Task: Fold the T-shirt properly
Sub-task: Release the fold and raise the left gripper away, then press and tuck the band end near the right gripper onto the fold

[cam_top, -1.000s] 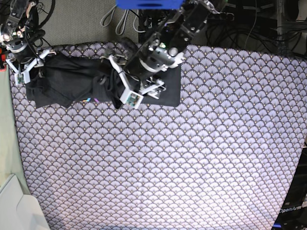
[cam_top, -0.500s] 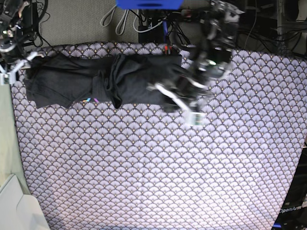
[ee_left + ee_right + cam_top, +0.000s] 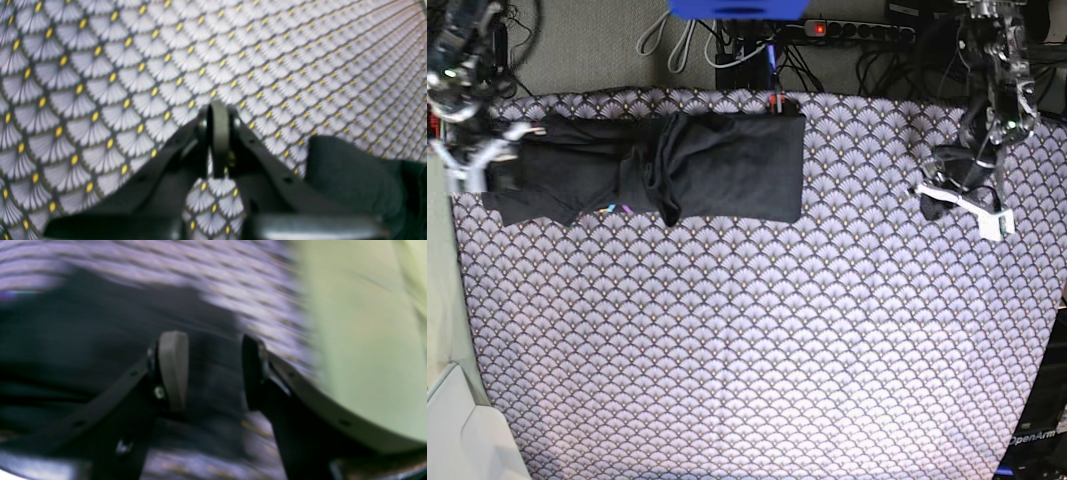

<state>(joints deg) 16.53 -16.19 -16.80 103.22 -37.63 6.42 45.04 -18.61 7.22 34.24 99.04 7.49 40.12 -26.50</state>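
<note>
The dark charcoal T-shirt (image 3: 717, 165) lies as a long band along the far left of the purple-white tablecloth (image 3: 757, 340), bunched in a ridge near its middle. A small coloured print (image 3: 617, 209) shows at its near edge. My right gripper (image 3: 489, 160) is open at the shirt's left end. In the blurred right wrist view its fingers (image 3: 173, 370) stand apart over dark shirt cloth (image 3: 66, 333). My left gripper (image 3: 967, 205) is at the far right, off the shirt. In the left wrist view it (image 3: 217, 143) is shut and empty above the tablecloth (image 3: 133, 66).
A power strip (image 3: 857, 30) and cables (image 3: 667, 40) lie behind the table's far edge. A white object (image 3: 457, 430) sits at the near left corner, beside a pale green strip (image 3: 439, 280). A dark patch (image 3: 350, 173) shows low right in the left wrist view.
My left arm has swung from the shirt's right end to the far right. My right gripper has come back onto the shirt's left end.
</note>
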